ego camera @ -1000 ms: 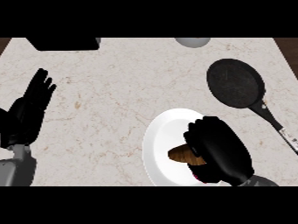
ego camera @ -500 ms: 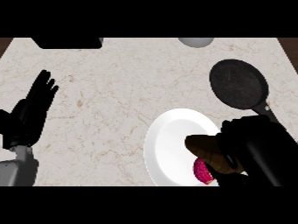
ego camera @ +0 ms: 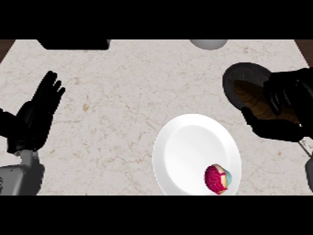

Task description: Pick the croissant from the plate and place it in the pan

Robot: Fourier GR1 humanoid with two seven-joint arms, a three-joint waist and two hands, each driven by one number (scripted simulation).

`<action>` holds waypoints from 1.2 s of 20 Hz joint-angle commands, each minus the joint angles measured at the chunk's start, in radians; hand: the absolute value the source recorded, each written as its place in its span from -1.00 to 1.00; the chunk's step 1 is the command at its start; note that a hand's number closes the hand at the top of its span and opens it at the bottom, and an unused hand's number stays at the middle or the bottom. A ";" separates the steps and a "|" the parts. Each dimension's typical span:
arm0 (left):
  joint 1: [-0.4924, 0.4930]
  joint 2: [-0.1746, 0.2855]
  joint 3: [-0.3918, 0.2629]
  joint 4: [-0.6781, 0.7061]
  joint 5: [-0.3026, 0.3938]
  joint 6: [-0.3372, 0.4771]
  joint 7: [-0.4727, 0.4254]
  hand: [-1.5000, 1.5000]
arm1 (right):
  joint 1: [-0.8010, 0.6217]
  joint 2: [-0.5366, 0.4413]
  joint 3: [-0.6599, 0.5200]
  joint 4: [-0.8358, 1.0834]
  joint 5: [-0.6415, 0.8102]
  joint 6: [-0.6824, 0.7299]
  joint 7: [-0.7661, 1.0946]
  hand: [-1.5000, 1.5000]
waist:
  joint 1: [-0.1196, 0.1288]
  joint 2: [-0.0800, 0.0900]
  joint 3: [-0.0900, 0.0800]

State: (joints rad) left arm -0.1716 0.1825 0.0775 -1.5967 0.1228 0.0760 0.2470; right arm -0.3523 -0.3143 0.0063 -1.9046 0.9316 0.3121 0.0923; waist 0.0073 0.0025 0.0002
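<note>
The brown croissant hangs over the black pan at the right of the counter, and my right hand is curled round it, hiding most of it and much of the pan. The white plate lies in front, left of that hand, and holds only a small red and pale round food item near its lower right rim. My left hand rests open at the left edge, fingers up, far from the plate.
A black box-like object sits at the counter's back left. A grey round object stands at the back edge, centre right. Bare marble counter stretches between the left hand and the plate.
My right hand has lifted the croissant off the plate and carried it back and right, over the pan. The red item on the plate is now uncovered. The left hand has stayed put.
</note>
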 commanded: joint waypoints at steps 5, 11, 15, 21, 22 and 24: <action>-0.015 0.021 0.024 -0.007 0.011 -0.019 0.024 0.00 | -0.138 -0.106 -0.219 0.455 -0.091 -0.155 -0.272 1.00 | 0.005 0.001 0.000; 0.011 -0.026 -0.011 0.006 -0.025 0.008 -0.004 0.00 | -0.279 -0.113 -0.231 0.864 -0.071 -0.310 -0.469 1.00 | 0.017 0.006 0.001; 0.000 -0.008 0.003 -0.020 0.004 -0.024 0.010 0.00 | -0.312 -0.115 -0.254 1.071 -0.100 -0.382 -0.650 1.00 | 0.019 0.006 0.001; -0.048 0.004 0.021 0.011 -0.002 -0.019 0.011 0.00 | -0.453 -0.103 -0.256 1.420 -0.012 -0.560 -0.725 1.00 | 0.037 0.013 0.002; -0.075 -0.032 -0.014 0.042 -0.029 0.006 0.008 0.00 | -0.461 -0.096 -0.238 1.447 0.024 -0.591 -0.696 1.00 | 0.036 0.015 0.002; 0.040 -0.038 -0.028 -0.010 -0.035 -0.018 -0.058 0.00 | -0.467 -0.122 -0.255 1.499 0.012 -0.515 -0.639 1.00 | 0.038 0.011 0.001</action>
State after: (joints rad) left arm -0.1908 0.1583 0.0674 -1.5877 0.1034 0.0641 0.2314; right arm -0.7770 -0.4234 -0.2396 -0.5430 0.9237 -0.2042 -0.5752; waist 0.0427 0.0152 0.0020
